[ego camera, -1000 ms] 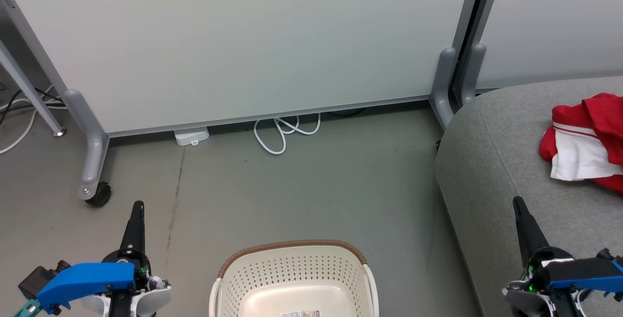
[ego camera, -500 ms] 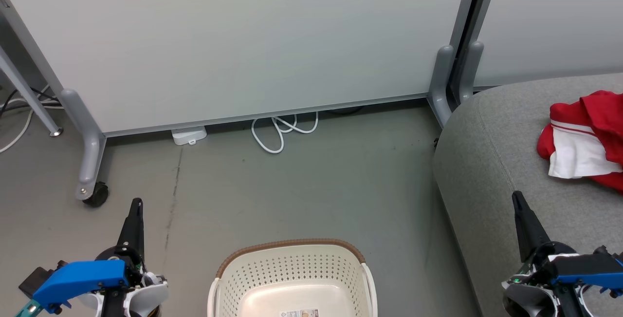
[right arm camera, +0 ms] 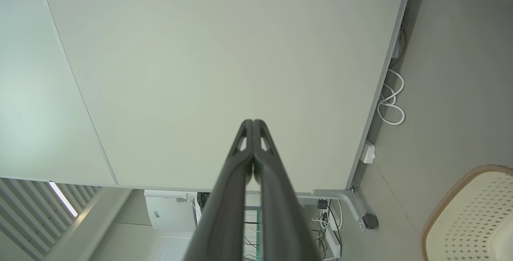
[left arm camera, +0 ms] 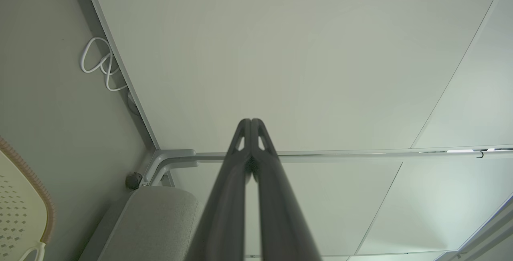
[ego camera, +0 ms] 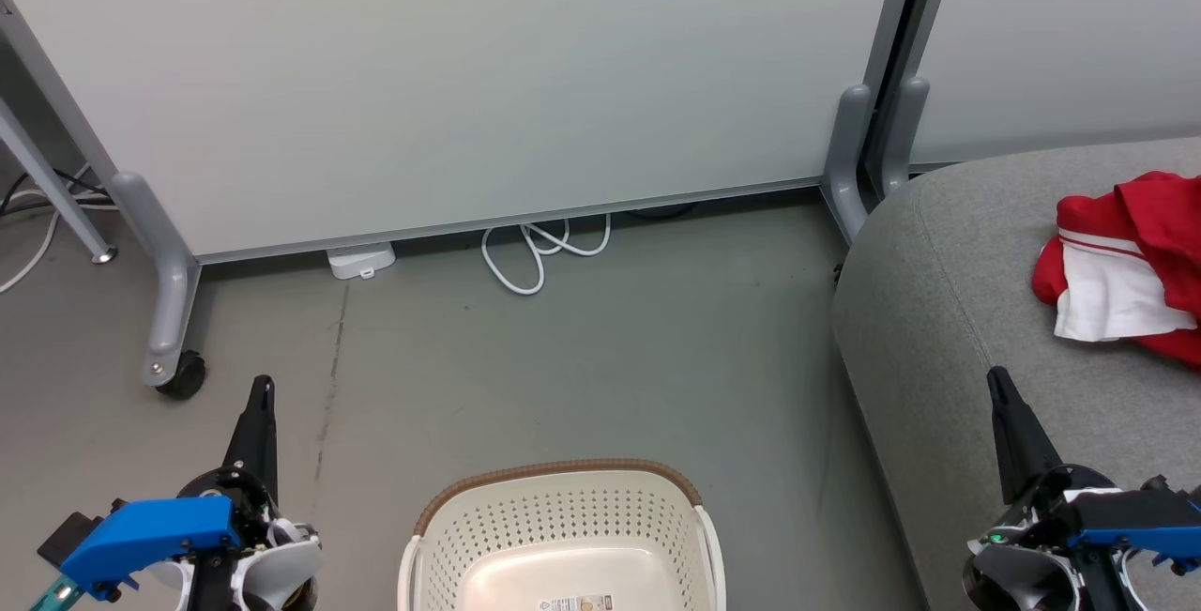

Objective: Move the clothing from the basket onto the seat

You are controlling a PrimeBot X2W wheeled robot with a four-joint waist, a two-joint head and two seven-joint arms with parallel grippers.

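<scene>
The cream basket (ego camera: 561,517) with its brown rim stands on the floor at the bottom centre, its inside bare apart from a label. Red clothing (ego camera: 1131,264) with a white panel lies on the grey seat (ego camera: 938,311) at the right edge. My left gripper (ego camera: 262,388) is shut and empty, left of the basket above the floor. My right gripper (ego camera: 997,378) is shut and empty over the seat's front part, below and left of the clothing. Both wrist views show fingers pressed together, the left gripper (left arm camera: 250,121) and right gripper (right arm camera: 253,122) facing the white panel.
A white partition wall (ego camera: 469,76) on grey wheeled feet (ego camera: 169,348) stands behind. A coiled white cable (ego camera: 539,254) and a small white box (ego camera: 361,261) lie at its base. A grey post (ego camera: 849,151) stands beside the seat's corner.
The head view has shifted slightly, so everything sits a little higher and further left. Both grippers stay shut and hold about the same places.
</scene>
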